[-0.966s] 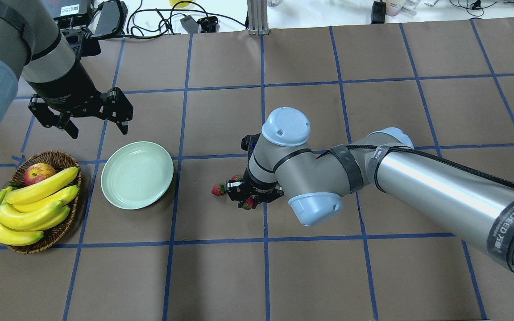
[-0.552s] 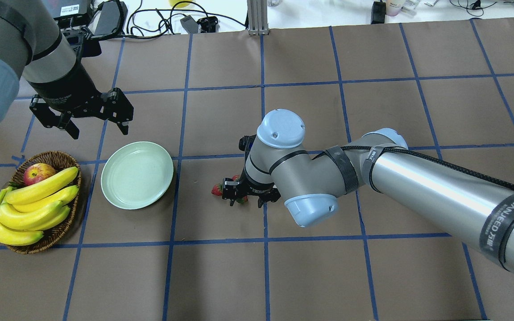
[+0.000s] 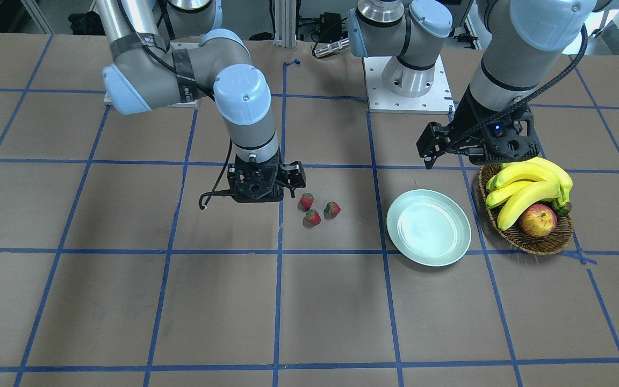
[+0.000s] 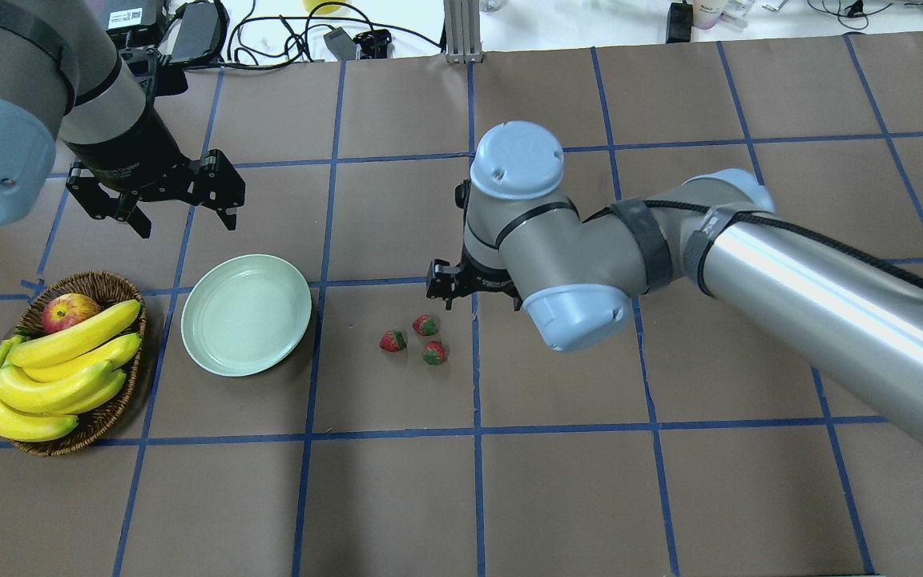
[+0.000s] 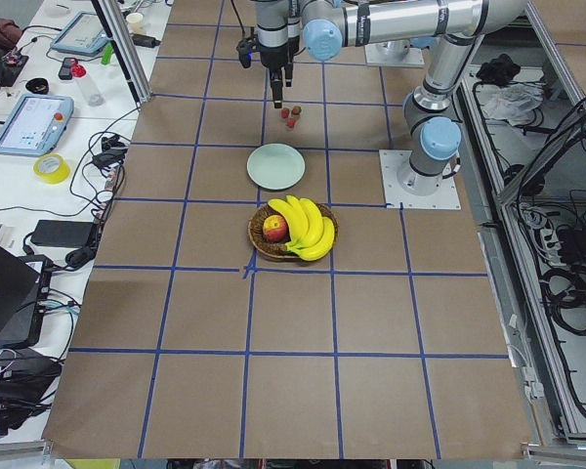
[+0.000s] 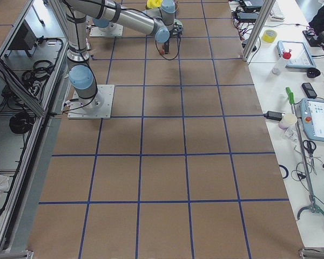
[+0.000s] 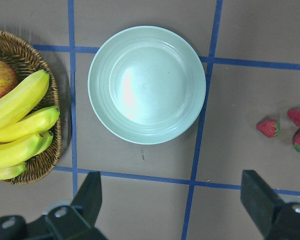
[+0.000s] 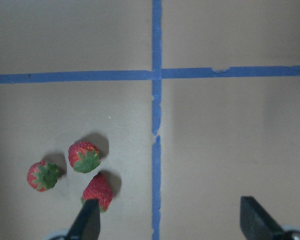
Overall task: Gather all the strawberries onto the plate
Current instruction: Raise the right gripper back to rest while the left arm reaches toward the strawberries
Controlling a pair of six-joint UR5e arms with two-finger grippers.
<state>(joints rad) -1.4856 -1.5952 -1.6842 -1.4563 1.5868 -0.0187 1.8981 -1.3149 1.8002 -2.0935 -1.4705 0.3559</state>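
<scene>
You have three small red strawberries with green leafy caps (image 4: 426, 324) lying on the brown paper-covered counter (image 4: 397, 497). They are bunched close together just left of a blue tape line in the overhead view. All three sit right of the round, shallow pale mint-blue plate (image 4: 247, 314), near it but outside its rim.

The right arm's fingers (image 8: 87, 222) are spread wide apart and grip nothing. They hang above the counter just on the far side of the berries, and the wrist camera looks down on the cluster at its lower left.

The left arm's fingers (image 7: 90, 192) are also spread wide with nothing between them, and they hover beyond the plate's far-left edge.

Left of the plate and just beside it stands a brown wicker basket (image 4: 121, 405) with yellow bananas (image 4: 53, 373) and a red-yellow apple (image 4: 69, 311).
</scene>
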